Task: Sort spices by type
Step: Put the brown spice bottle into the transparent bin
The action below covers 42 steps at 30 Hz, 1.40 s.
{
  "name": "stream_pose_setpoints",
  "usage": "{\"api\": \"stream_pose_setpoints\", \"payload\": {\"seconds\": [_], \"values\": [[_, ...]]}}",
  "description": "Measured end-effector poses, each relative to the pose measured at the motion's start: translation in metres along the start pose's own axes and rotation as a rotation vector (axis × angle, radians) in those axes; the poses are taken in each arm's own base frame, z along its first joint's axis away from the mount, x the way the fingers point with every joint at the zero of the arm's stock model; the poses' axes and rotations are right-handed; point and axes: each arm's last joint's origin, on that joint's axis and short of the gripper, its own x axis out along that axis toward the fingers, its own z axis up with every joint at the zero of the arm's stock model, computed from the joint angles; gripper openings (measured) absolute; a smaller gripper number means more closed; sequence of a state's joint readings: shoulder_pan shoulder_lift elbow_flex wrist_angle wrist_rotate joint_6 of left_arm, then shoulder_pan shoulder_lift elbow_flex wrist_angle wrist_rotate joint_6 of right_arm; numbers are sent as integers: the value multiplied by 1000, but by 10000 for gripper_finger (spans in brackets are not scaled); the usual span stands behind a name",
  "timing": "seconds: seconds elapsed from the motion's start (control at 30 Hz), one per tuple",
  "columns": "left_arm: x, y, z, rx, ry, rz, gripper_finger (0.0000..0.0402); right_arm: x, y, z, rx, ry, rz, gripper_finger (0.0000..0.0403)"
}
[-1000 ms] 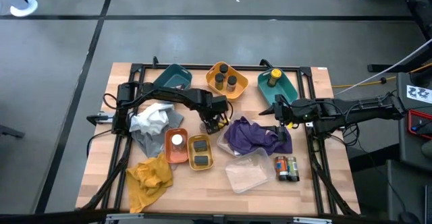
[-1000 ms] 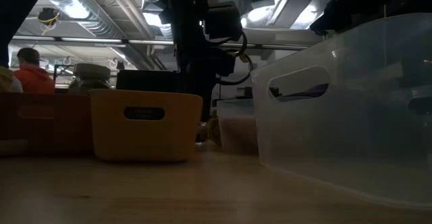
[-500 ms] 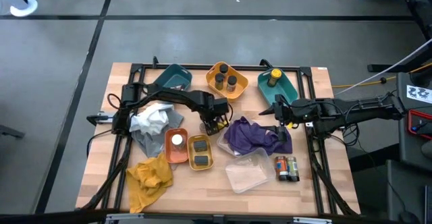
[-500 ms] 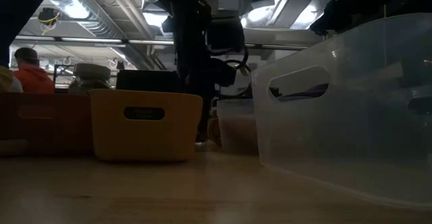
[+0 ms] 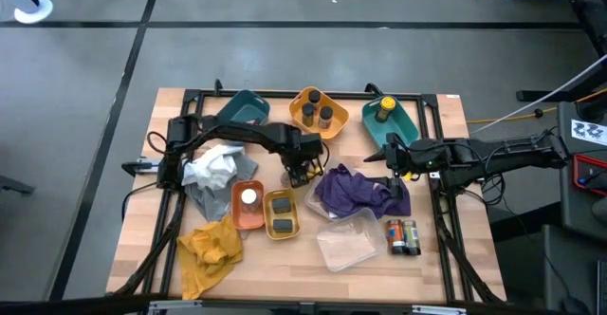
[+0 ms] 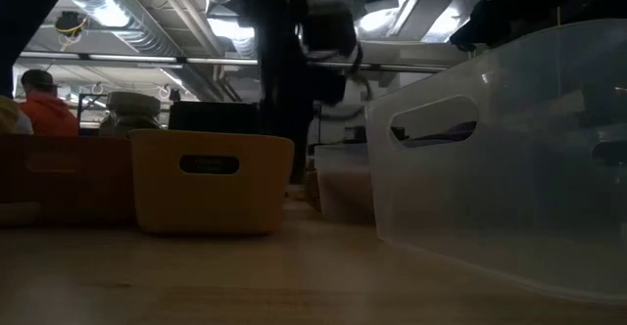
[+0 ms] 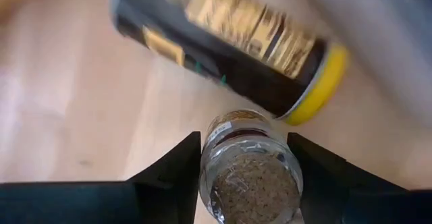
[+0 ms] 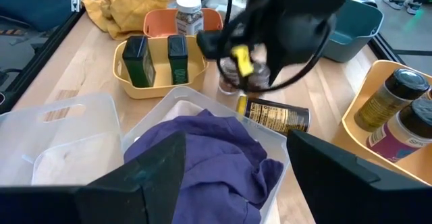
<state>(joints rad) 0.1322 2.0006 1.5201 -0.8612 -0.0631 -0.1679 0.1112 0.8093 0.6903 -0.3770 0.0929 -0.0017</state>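
Observation:
My left gripper (image 5: pixel 298 171) points down at mid-table, shut on a small glass spice jar (image 7: pixel 250 166) filled with dark ground spice. Just beyond it a black jar with a yellow lid (image 7: pixel 229 42) lies on its side on the wood. Other spices sit sorted. Three jars stand in the orange tray (image 5: pixel 318 112) and a yellow-lidded jar in the teal tray (image 5: pixel 389 116). A white-lidded jar sits in the small orange tray (image 5: pixel 248 201), and two dark tins in the yellow tray (image 5: pixel 281 213). My right gripper (image 8: pixel 236 183) hovers open over the purple cloth (image 5: pixel 356 190). My left gripper pinches the glass jar's round wall (image 7: pixel 206 170) between its two fingers, one on each side. The fingers come from above, pointing steeply down. The jar's near end faces the wrist camera. I cannot tell whether its far end is clear of the table.
Two more jars (image 5: pixel 401 236) lie at the near right beside a clear bin (image 5: pixel 349 247). A second teal tray (image 5: pixel 242 109) stands at the far left. A white and grey cloth (image 5: pixel 216 168) and a yellow cloth (image 5: pixel 211 249) lie on the left side.

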Motion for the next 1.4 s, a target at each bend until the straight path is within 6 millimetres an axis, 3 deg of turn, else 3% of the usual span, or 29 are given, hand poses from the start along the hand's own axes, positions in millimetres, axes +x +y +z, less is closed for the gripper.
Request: {"api": "stream_pose_setpoints", "payload": {"seconds": [0.27,0.37,0.57,0.8,0.93,1.17,1.4], "values": [[-66,-11,28,48,-151,-40,168,0,0,0,0,0,0,257],[-87,-30,38,61,-258,-108,168,0,0,0,0,0,-5,257],[-100,-89,42,148,-455,-275,168,0,-1,0,0,0,-29,257],[-81,-164,20,231,-439,-371,168,0,-1,0,52,2,-29,257],[-62,-191,12,285,-418,-389,168,0,-1,-1,58,9,-29,257],[-20,-194,18,332,-344,-408,168,0,-1,-1,59,14,-29,257],[-9,-180,21,315,-255,-459,168,0,-1,-4,57,36,-30,257]]}}
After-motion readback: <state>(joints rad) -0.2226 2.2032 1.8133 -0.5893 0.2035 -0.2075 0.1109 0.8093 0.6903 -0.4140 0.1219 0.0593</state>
